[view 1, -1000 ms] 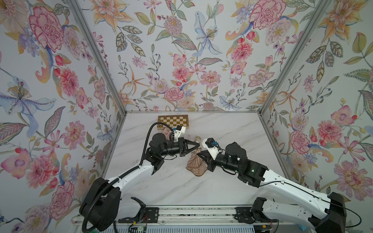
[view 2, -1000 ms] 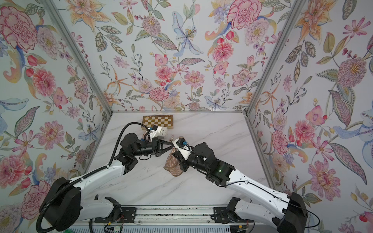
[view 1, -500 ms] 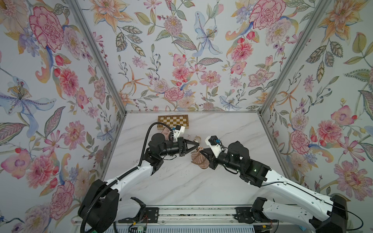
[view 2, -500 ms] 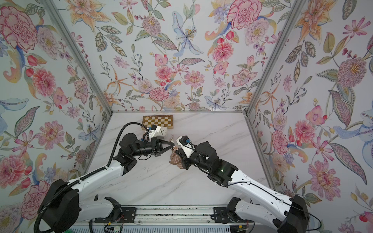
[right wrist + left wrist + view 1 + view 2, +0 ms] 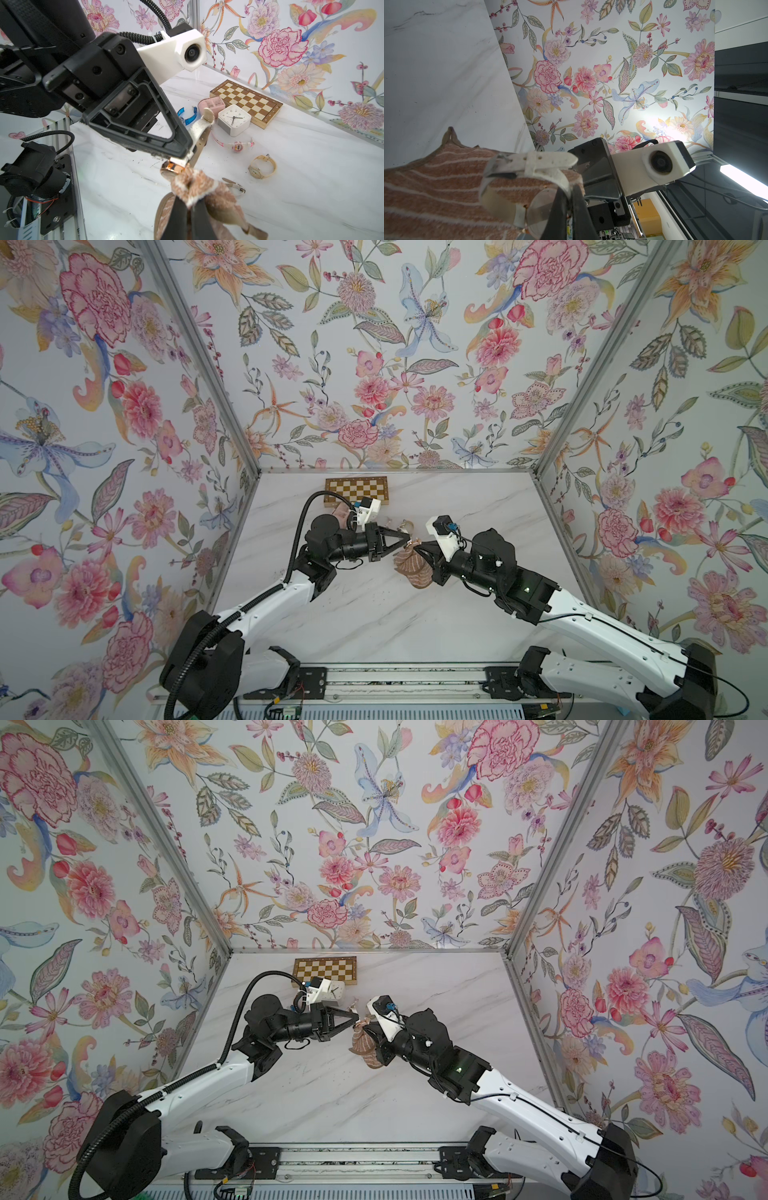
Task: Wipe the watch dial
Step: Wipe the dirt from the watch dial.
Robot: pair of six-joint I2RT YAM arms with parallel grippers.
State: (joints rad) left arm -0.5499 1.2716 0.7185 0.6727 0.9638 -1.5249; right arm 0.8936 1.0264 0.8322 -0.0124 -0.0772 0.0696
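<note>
A white marble tabletop (image 5: 374, 614) with grey veins sits inside walls papered with large painted flowers. The left gripper (image 5: 187, 153), a black triangular frame, has its jaws pinched together on the white, pitted strap of a watch (image 5: 173, 167), just beside the round rose-gold case. The watch is held off the table, on the robot's side of the chessboard (image 5: 247, 101) and well apart from it. The strap loops up and back with its buckle fastened.

The right gripper (image 5: 188, 207) is clamped on a bunched cloth (image 5: 195, 185), a fuzzy terry weave in brown and peach with thin white stripes. The cloth's puckered tip touches the watch case. In the left wrist view the clear round glass lies against the cloth's striped nap.

The chessboard is a flat wooden box of cream and brown squares against the back wall. Touching its near edge are a white rounded-square alarm clock (image 5: 233, 119) and a pink box (image 5: 212, 105). A clear blue plastic band (image 5: 188, 116) lies just beside the box. Farther out from the chessboard lie a pink child's watch (image 5: 236, 146), a cream-strapped watch (image 5: 261, 168) and a beige-strapped one (image 5: 234, 186) partly hidden by the cloth. Dark specks dot the marble.
</note>
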